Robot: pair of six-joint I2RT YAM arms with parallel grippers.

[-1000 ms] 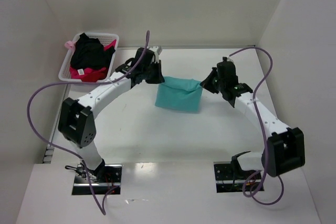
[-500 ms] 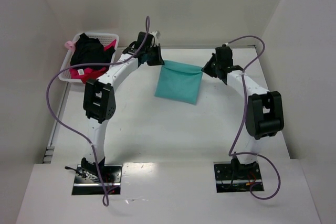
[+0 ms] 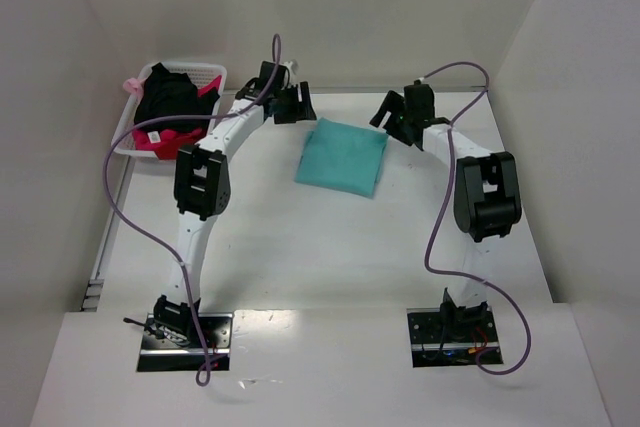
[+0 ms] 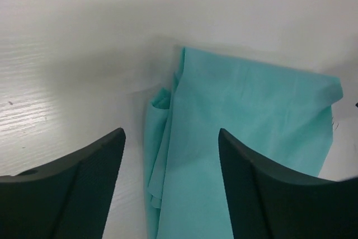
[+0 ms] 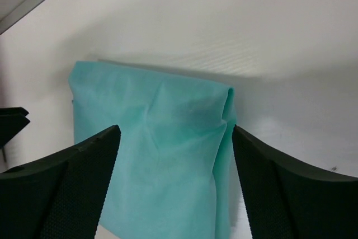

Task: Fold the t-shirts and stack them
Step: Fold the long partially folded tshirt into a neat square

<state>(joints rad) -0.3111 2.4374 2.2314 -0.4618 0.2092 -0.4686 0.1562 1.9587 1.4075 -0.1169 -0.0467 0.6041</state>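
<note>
The teal-green t-shirt [image 3: 341, 157] lies flat on the table [image 3: 300, 247], folded into a neat small square. It is on the far half of the table, about in the middle between left and right.

The left gripper [image 3: 297, 107] hangs just beside the shirt's far left corner. The right gripper [image 3: 388, 112] hangs just beside its far right corner. Both claws are spread wide and pinch nothing (each wrist camera shows bare black fingers [image 4: 84, 183] with the cloth lying loose below them).

I think they sit at those two corners because that is where you hold a shirt to lay an edge down straight. This fold looks done, and the stacked layers show along the shirt's left edge.

The black t-shirt [image 3: 170, 102] and the pink-red t-shirt [image 3: 175, 142] are bunched up in the white basket [image 3: 215, 77] at the far left, not yet folded. The teal one lies out in the open, likely so the other shirts can be stacked on top of it. The left gripper is closest to the basket, so it looks best placed to reach in.
</note>
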